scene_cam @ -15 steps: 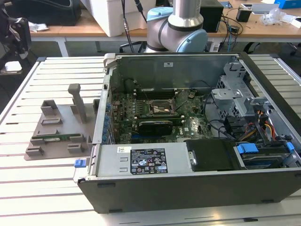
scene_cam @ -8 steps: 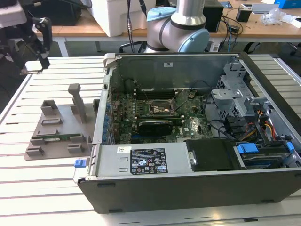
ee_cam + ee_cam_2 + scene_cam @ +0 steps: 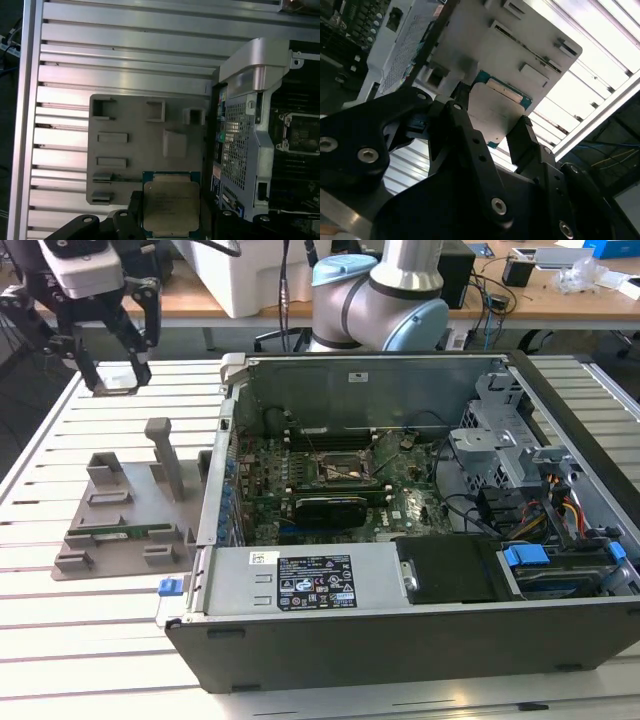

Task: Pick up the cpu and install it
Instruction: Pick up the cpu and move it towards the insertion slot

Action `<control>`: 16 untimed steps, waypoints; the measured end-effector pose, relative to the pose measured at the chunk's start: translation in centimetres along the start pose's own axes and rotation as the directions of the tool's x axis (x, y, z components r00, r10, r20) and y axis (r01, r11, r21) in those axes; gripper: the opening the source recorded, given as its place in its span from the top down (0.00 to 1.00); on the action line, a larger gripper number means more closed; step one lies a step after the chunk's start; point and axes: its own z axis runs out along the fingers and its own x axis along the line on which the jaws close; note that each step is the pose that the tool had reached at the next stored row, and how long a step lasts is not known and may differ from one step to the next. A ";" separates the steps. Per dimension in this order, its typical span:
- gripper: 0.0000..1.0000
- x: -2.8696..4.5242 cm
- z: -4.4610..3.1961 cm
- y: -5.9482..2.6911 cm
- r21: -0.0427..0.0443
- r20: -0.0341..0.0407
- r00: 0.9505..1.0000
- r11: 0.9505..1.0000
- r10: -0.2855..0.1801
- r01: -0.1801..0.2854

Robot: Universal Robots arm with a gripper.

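Gripper [image 3: 117, 376] clamped on the cpu [image 3: 171, 206], gripping two opposite edges, raised off the slatted desk [image 3: 60, 640] near the grey holder tray [image 3: 100, 558]. Tray holds a green memory stick [image 3: 120, 533]. The open PC case [image 3: 400, 630] beside it contains the motherboard with its black-framed socket [image 3: 338, 470].

Exterior view looks down on the computer case [image 3: 400, 645]; both close wrist views share the grey holder [image 3: 145, 160] [image 3: 470, 42]

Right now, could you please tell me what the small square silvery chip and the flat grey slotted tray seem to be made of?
The small square silvery cpu: a metal lid, matt with a soft sheen, over a bluish-green rim that looks like circuit board. The flat grey slotted tray: probably plastic, evenly matt, without glints.
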 end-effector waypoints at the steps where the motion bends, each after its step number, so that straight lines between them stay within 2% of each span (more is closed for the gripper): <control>1: 0.45 -0.75 0.02 -0.06 0.000 0.000 1.000 1.000 0.000 0.000; 4: 0.45 -3.08 0.08 -0.25 0.000 -0.001 1.000 1.000 0.000 0.000; 6: 0.45 -4.16 0.11 -0.34 0.000 -0.001 1.000 1.000 0.000 0.000; 8: 0.45 -5.67 0.14 -0.47 0.000 -0.002 1.000 1.000 0.000 0.000; 10: 0.45 -6.74 0.17 -0.55 0.000 -0.002 1.000 1.000 0.000 0.000; 11: 0.45 -7.71 0.19 -0.64 0.000 -0.002 1.000 1.000 0.000 0.000; 13: 0.45 -9.05 0.23 -0.74 0.000 -0.003 1.000 1.000 0.000 0.000; 16: 0.45 -10.15 0.26 -0.83 0.000 -0.003 1.000 1.000 0.000 0.000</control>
